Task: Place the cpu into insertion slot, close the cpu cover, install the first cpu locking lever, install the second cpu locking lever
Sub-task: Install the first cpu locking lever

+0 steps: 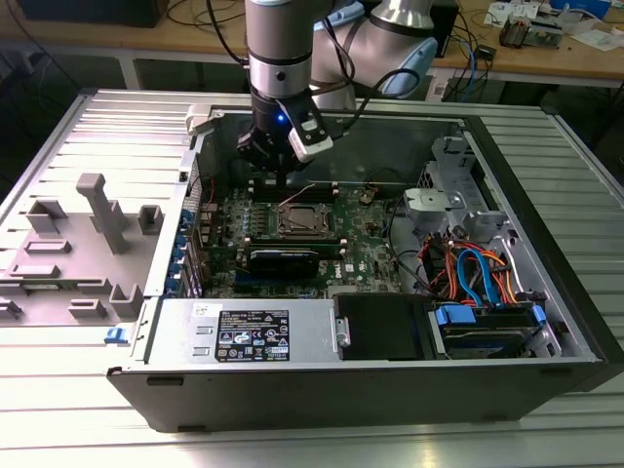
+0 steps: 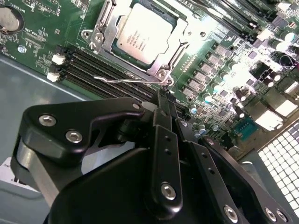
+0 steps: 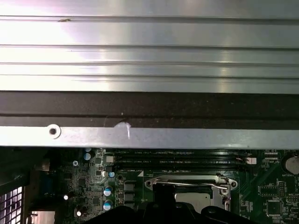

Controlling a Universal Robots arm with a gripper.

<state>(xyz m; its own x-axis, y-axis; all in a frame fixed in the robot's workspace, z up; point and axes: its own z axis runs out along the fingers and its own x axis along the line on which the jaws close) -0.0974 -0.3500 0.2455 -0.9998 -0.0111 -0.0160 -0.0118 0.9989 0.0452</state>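
Note:
The cpu (image 2: 142, 30), a dull silver square, lies in the insertion slot (image 1: 302, 220) on the green motherboard. The cpu cover (image 2: 187, 36), a silvery frame, lies down around it. A thin wire locking lever (image 2: 124, 80) runs along the socket's edge beside the memory slots and stands slightly off the board. My gripper (image 2: 161, 95) is shut, its black fingertips right at that lever's end by the socket corner; I cannot tell if they pinch it. In the exterior view the gripper (image 1: 281, 174) hangs just behind the socket. The first wrist view shows the cpu (image 3: 195, 201) and lever (image 3: 187, 184).
The board lies inside an open computer case (image 1: 507, 127). Black memory slots (image 2: 100, 65) run beside the socket. A power supply (image 1: 249, 336) and a bundle of cables (image 1: 478, 273) fill the near side. A grey fixture (image 1: 97, 224) stands at the exterior view's left.

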